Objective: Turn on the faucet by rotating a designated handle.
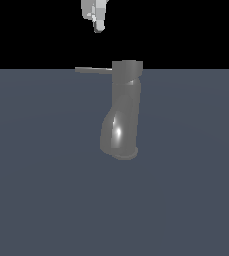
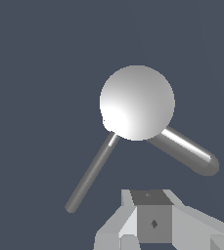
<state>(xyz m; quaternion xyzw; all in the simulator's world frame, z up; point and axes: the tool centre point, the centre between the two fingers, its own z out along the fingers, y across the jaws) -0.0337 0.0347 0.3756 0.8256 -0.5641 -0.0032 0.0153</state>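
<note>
My gripper [image 1: 99, 26] hangs above the faucet [image 1: 121, 115], touching nothing; I cannot tell whether it is open. The handle [image 1: 93, 70] juts toward the exterior view's left. Descending off-line, I'd probably strike the cap [image 1: 127, 67] instead of the thin bar.

A glossy grey metal finish is shown on the faucet [image 1: 121, 120], with a bright specular streak caught on its bulging lower body. Its round cap top [image 2: 137, 102] is rendered smooth and polished, shading from near-white to pale grey. The handle [image 1: 93, 70] is seen as smooth grey metal with a thin bright highlight along one edge in the wrist view. The gripper [image 1: 99, 25] is rendered in matt white and light grey, plastic-like, without reflections. The ground surface [image 1: 36, 200] is shown as flat, matt slate blue-grey.
</note>
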